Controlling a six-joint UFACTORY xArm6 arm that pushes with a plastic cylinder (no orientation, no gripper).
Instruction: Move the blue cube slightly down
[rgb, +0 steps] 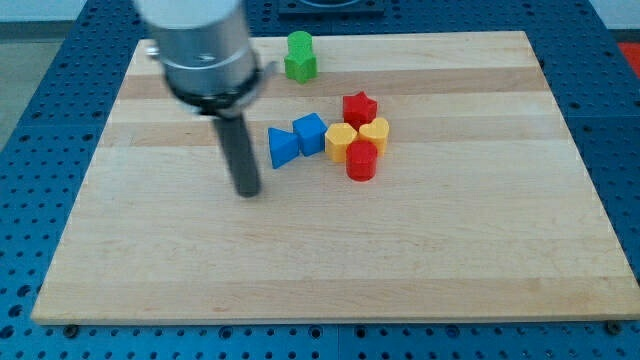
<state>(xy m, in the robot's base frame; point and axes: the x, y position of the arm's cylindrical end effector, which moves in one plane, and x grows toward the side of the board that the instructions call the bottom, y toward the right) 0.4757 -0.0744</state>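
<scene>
Wooden board (400, 260), blue cube (310, 133), blue triangle (282, 147), red, yellow and green blocks, my tip (248, 192)

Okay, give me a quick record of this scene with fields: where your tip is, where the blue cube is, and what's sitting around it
tip: my tip rests on the wooden board, toward the view's left of the blocks, touching none
target: blue cube
left neighbour: blue triangular block, close against the cube
right cluster: yellow block, yellow block, red star-like block, red block
apart: green block, near the view's top
</scene>
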